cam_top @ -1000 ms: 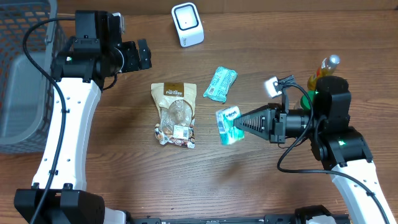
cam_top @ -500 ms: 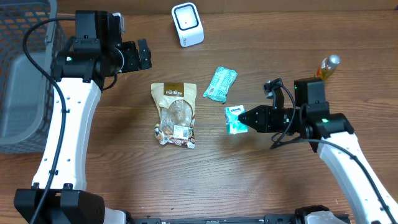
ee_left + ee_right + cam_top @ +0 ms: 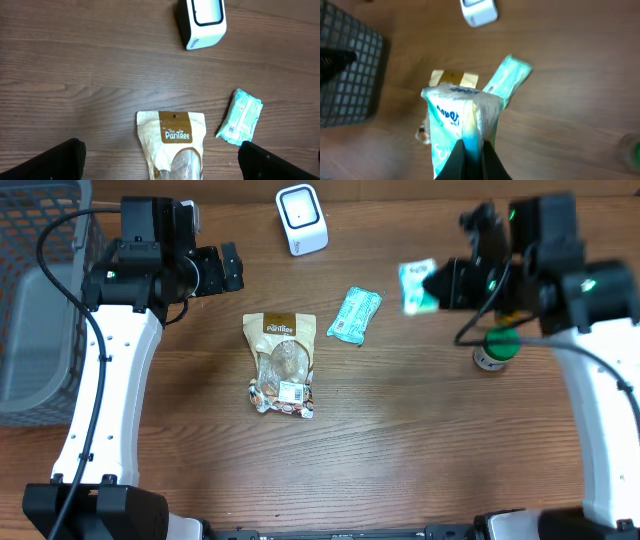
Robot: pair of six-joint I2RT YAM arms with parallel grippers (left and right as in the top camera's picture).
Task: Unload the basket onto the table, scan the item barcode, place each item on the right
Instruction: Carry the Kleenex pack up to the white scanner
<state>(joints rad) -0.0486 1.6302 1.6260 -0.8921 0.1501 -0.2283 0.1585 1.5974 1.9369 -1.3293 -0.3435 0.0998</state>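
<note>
Right claw point(image 3: 432, 285) is pinching fully shut on the edge of a teal tissue packet point(image 3: 417, 287), and is holding it up off the counter point(image 3: 400, 460). In the overhead view the packet is showing slightly blurred, right of the white scanner point(image 3: 301, 218) and well apart from it. In the right wrist view the two dark fingers point(image 3: 489, 162) are meeting on the packet's crinkled film, with blue lettering facing the camera; no barcode is readable there.

Left claw point(image 3: 231, 268) is standing wide open and gripping nothing, hovering over the counter's upper left. Its finger ends are showing only at the bottom corners of the left wrist view.

Lying flat on the counter:
- brown "PanTree" snack pouch point(image 3: 282, 365), roughly centre, with a small white label at its lower end
- second teal packet point(image 3: 355, 315), just right of the pouch's top and not touching it
- green-topped container point(image 3: 496, 348), standing under the right arm

Grey mesh basket point(image 3: 30, 300) is sitting at the far left edge. The scanner is standing at the far side of the counter, its dark window facing up.
</note>
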